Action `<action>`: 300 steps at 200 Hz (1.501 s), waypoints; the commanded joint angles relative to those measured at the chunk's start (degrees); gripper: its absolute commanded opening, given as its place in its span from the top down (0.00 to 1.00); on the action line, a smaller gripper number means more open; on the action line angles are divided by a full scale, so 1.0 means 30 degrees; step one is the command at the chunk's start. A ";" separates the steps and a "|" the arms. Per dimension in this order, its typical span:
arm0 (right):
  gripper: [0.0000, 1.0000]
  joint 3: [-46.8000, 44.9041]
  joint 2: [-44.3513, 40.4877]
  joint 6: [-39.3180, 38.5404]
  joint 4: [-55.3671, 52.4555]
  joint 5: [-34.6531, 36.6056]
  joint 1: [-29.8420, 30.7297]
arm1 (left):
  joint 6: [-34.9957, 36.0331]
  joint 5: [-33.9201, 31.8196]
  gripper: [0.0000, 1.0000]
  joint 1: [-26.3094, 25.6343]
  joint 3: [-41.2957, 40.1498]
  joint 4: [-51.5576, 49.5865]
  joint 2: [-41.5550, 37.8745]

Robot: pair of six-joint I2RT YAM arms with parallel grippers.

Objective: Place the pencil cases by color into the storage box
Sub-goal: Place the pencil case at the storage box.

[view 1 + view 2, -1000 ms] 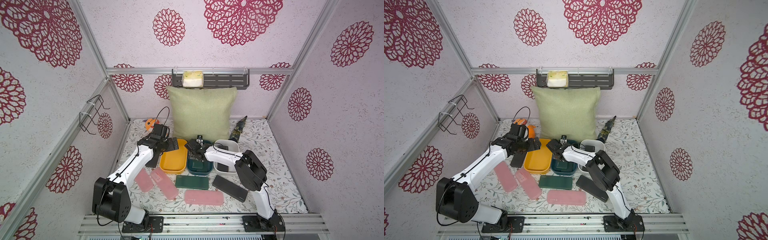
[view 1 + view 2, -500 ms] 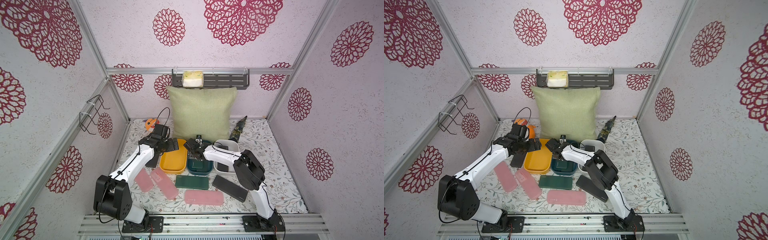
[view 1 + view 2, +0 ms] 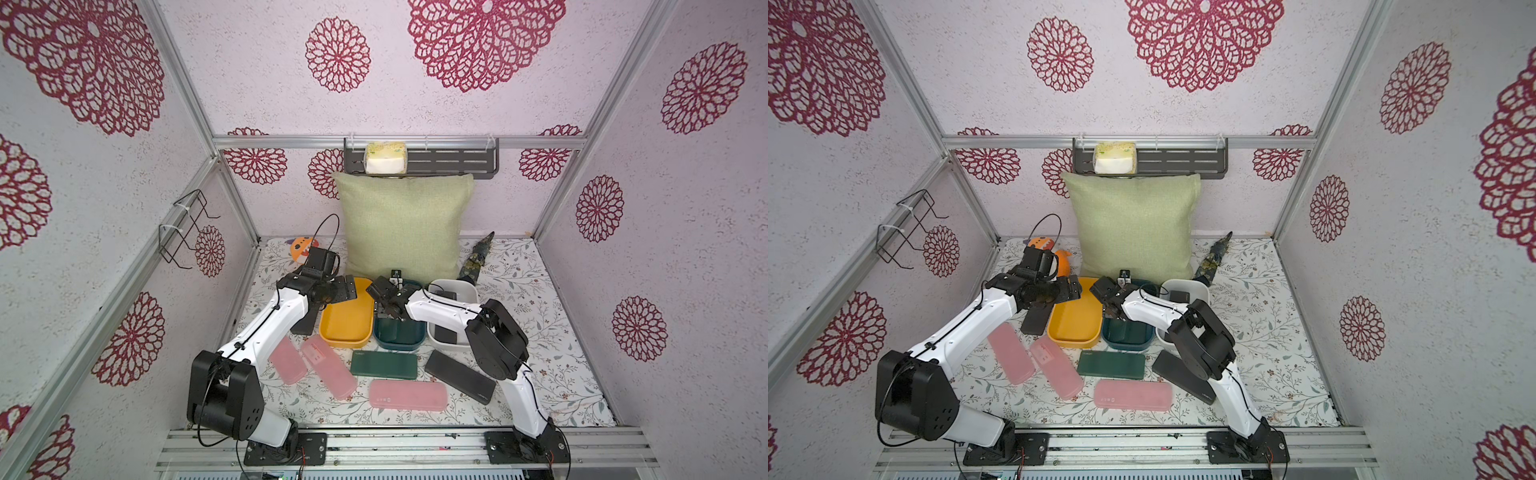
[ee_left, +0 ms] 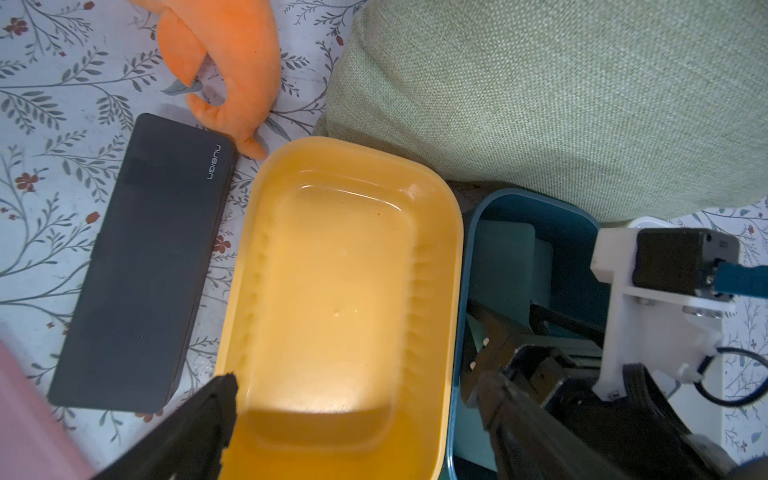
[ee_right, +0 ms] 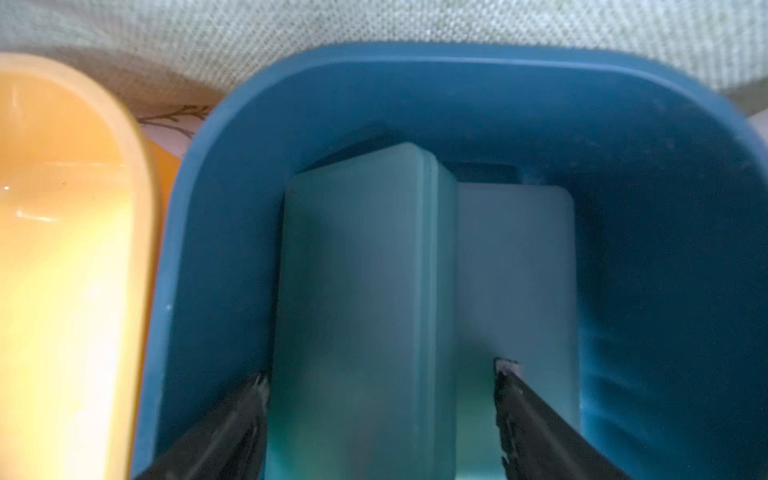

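Black case [image 4: 141, 266]: flat on the mat, left of the teal tub [image 5: 457, 62], unsorted.
Left gripper [image 4: 357, 386]: wide open, empty, above the yellow tub [image 4: 455, 232] beside the teal tub.
Right gripper [image 5: 382, 372]: inside the teal tub, jaws spread, straddling but not gripping the green case [image 5: 357, 270] sorted there by colour.

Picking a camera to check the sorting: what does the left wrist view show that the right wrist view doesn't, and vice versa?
Only the left wrist view: a black pencil case beside the yellow tub, and an orange plush toy. Only the right wrist view: the right fingers standing open either side of a green pencil case in the teal tub. Both: the yellow tub, the teal tub and the green cushion.
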 commanded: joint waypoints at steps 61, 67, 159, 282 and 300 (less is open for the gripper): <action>0.13 -0.0621 -0.2665 -0.1639 -0.0247 0.0372 0.0058 | -0.0269 -0.2831 0.03 0.0722 0.1123 -0.1837 0.0410; 0.13 -0.0616 -0.2863 -0.1820 -0.0247 0.0401 0.0063 | -0.0291 -0.2805 0.03 0.0919 0.1115 -0.1918 0.0490; 0.10 -0.2355 -0.5220 -0.4527 0.1870 -0.0977 -0.0111 | 0.1204 -0.3656 0.03 0.3784 0.0832 -0.1402 0.2763; 0.09 -0.5379 -0.7590 -0.5332 0.3516 -0.1677 -0.0842 | 0.3615 -0.1044 0.03 0.5742 0.1341 -0.0105 0.5917; 0.08 -0.5741 -0.7974 -0.5320 0.3622 -0.1621 -0.0959 | 0.3925 -0.0612 0.03 0.5819 0.1444 0.0020 0.6294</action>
